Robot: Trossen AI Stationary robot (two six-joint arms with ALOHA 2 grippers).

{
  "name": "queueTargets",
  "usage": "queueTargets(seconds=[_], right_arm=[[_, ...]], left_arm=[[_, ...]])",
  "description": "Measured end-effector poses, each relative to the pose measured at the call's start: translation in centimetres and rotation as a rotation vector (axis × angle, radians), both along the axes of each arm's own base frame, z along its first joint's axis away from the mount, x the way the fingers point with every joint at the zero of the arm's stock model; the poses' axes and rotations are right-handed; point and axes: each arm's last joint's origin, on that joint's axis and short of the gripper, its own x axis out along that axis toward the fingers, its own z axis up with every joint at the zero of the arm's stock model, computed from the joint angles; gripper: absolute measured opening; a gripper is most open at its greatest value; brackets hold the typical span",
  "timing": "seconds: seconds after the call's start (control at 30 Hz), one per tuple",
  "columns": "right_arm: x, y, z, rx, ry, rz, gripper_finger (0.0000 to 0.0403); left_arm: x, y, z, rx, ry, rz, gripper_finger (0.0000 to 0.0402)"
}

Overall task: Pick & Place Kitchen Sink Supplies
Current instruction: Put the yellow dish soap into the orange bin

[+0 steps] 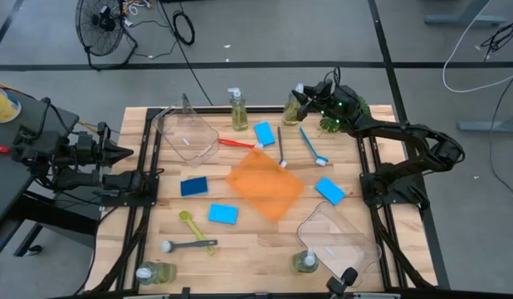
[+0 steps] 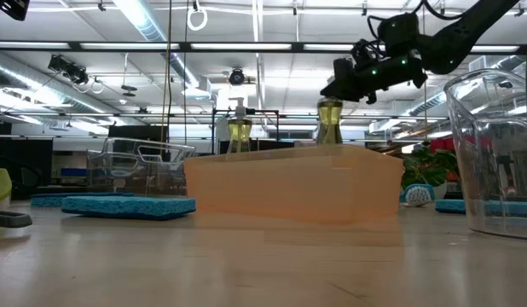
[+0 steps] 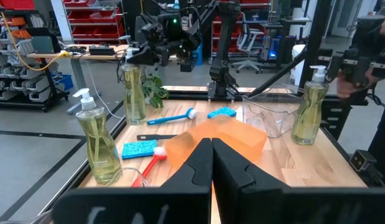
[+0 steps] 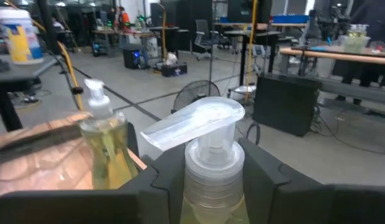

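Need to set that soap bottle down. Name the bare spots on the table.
Bare wood lies between the blue sponge and the near clear bin, below the orange bin. Crowded: the far edge, where the right hand grips a soap bottle beside brushes.

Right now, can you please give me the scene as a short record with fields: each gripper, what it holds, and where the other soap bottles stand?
right gripper: closed around the neck of a soap bottle at the table's far edge, beside the plant
left gripper: shut, empty, waiting off the table's left side
second bottle: upright at the far edge
third bottle: near left corner
fourth bottle: near edge, beside a clear bin
centre: orange bin
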Motion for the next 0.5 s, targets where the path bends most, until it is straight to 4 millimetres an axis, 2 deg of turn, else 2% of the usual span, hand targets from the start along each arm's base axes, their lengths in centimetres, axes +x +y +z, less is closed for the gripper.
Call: queueTargets(seconds=[0.33, 0.5], right_arm=[[0.6, 0.8, 4.5, -0.056, -0.021, 0.055, 0.0116], [1.3, 1.8, 5.8, -0.098, -0.017, 0.097, 0.0116]], left_arm=[[0.0, 0.0, 0.0, 0.000, 0.000, 0.000, 0.0003], [0.0, 0.0, 0.0, 0.000, 0.000, 0.000, 0.0003]])
